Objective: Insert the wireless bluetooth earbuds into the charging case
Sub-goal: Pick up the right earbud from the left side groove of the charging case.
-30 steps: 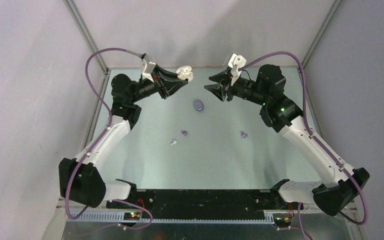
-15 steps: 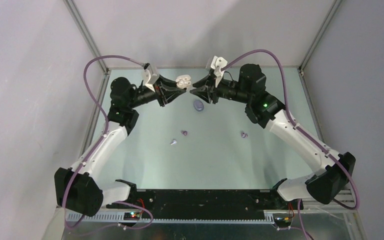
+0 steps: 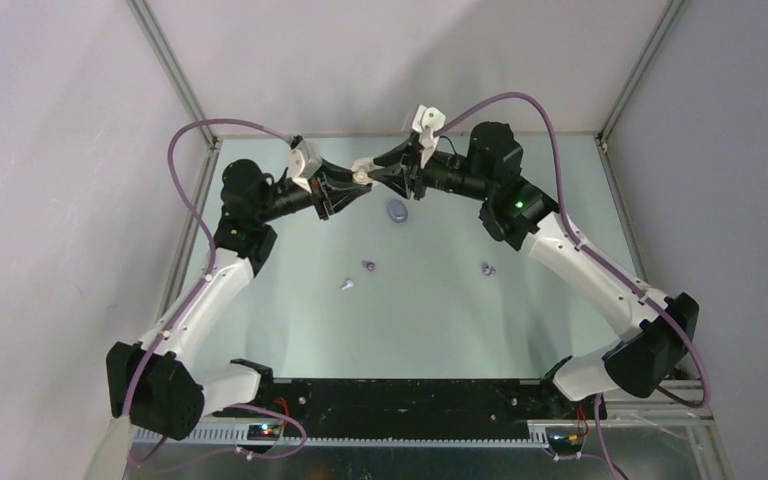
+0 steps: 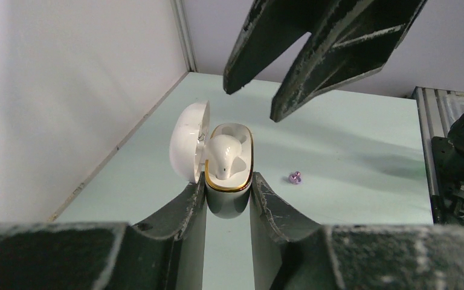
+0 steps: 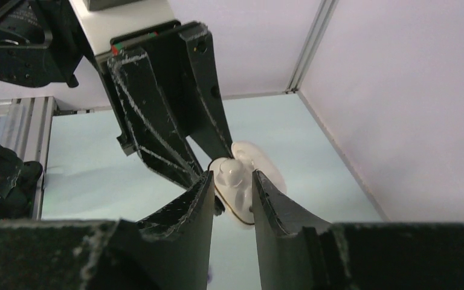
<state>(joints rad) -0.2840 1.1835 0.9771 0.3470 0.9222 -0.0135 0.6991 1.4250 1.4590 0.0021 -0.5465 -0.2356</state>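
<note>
Three earbuds are lying loose on the bench (image 3: 440, 320) in the overhead view. Closest to the arm bases, a bit below centre, is the loose white earbud (image 3: 346, 285). One purple earbud (image 3: 368, 265) is just up and right of it, and another purple earbud (image 3: 487, 268) is well off toward the right. Further back, near upper centre, a purple case (image 3: 396, 209) sits on the bench by itself.

Right at the back, the left pincer (image 4: 228, 181) is clamped on the white charging case (image 4: 228, 204), holding it up off the bench. Its lid (image 4: 190, 144) is flipped open toward the left of the wrist view. The seated white earbud (image 4: 223, 156) is in one well. The right pincer (image 4: 255, 101) hangs just past the open case with its jaws partly spread, nothing between them, and the tips near that earbud but not touching.
</note>
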